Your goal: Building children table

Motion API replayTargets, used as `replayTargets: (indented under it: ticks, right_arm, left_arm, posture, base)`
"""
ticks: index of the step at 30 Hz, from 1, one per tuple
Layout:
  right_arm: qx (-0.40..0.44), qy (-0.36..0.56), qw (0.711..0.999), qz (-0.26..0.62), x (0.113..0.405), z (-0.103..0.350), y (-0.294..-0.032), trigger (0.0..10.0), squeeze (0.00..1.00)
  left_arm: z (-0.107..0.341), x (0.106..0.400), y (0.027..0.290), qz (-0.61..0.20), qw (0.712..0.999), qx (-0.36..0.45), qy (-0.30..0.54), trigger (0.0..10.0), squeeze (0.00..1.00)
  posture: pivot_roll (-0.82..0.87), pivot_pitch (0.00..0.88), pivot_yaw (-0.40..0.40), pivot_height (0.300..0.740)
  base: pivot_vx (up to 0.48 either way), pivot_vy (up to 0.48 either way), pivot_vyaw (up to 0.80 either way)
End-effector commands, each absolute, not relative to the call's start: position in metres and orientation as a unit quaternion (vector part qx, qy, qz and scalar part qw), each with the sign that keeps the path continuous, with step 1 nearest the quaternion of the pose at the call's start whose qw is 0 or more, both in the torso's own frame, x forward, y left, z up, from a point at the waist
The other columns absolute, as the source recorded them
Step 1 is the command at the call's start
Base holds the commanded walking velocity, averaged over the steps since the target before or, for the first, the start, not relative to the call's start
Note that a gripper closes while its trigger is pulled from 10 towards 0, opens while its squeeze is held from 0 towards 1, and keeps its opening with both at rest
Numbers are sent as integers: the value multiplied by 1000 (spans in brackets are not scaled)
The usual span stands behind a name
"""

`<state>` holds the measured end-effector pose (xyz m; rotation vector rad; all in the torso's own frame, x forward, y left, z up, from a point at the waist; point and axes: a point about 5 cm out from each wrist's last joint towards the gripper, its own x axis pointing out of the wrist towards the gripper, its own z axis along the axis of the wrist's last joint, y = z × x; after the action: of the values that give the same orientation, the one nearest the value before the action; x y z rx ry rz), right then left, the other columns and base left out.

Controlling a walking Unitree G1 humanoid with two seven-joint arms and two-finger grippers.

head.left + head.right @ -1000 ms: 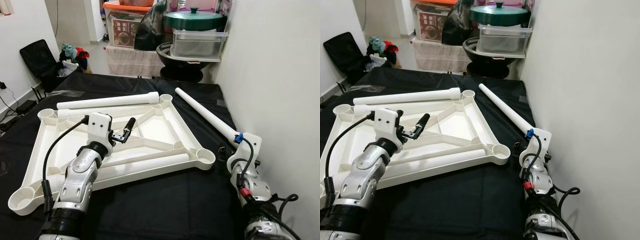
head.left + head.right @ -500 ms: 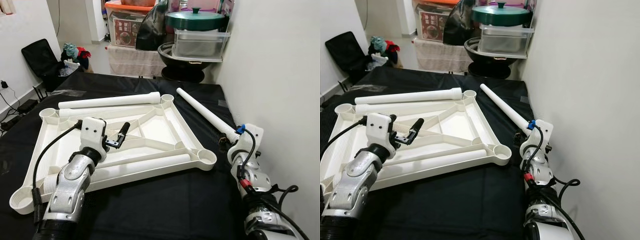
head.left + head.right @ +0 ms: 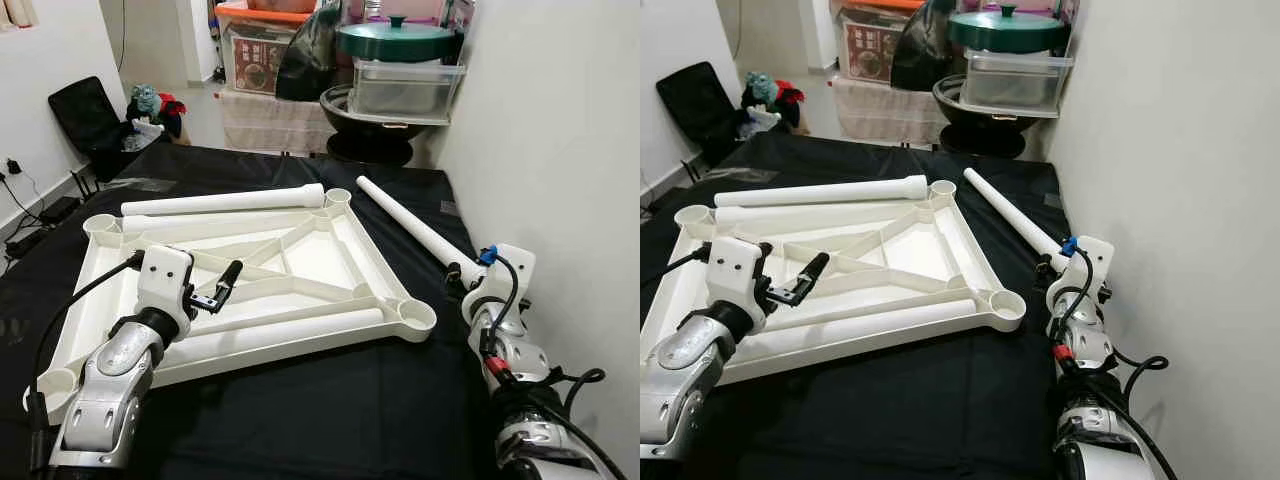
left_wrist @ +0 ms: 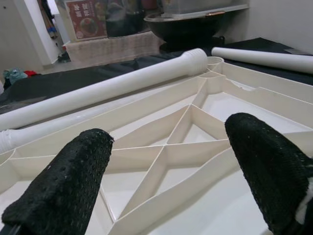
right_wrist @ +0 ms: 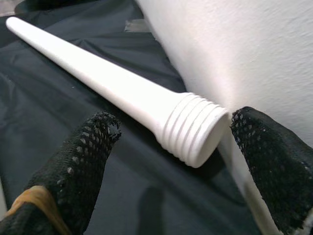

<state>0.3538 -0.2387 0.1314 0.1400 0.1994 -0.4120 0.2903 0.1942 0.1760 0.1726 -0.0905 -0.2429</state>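
Right wrist view puts us right on the action: the right gripper (image 5: 168,166) has its two black fingers spread wide on either side of the threaded end of a long tapered white plastic table leg (image 5: 98,81), not yet closed on it. That leg lies loose on the black cloth (image 3: 300,400), running alongside the white wall (image 3: 560,150), well clear of any socket.

Over to the head cameras: the big white plastic tabletop (image 3: 300,255) lies upside down, ribs up, a round socket at each corner. All four sockets look empty, so by my reading no leg has been fitted yet. Two white legs (image 3: 220,200) rest along the far edge of the tabletop, and another white leg (image 3: 290,330) lies along the near edge, inside the frame.

The left gripper (image 3: 222,287) hovers over the ribbed underside, fingers parted and holding nothing; the left wrist view looks out at a shallow angle across the cross-bracing between them.

So the build is at its very start: parts laid out, four legs to pick up and fit. The leg by the wall looks like the first candidate.
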Motion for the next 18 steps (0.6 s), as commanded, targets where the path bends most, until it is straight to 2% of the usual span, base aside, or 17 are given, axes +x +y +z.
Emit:
replayTargets:
  ticks: [1,9,12,18]
  right_arm:
    - [57,88,969,-225,350,138,-245,10000,0]
    - [53,63,970,-228,342,150,-238,10000,0]
    - [63,83,972,-210,334,142,-228,10000,0]
    - [61,90,970,-217,328,139,-230,10000,0]
  left_arm:
    - [175,286,195,-129,987,86,-33,10000,0]
    - [174,282,193,-137,987,84,-26,10000,0]
    - [175,278,180,-172,982,71,-31,10000,0]
    - [175,269,167,-204,976,64,-32,10000,0]
  posture:
    - [135,45,-87,740]
    - [103,77,-87,740]
    - [88,99,-93,740]
    - [73,121,-93,740]
  base:
    - [0,0,0]
    - [0,0,0]
    - [0,0,0]
    - [0,0,0]
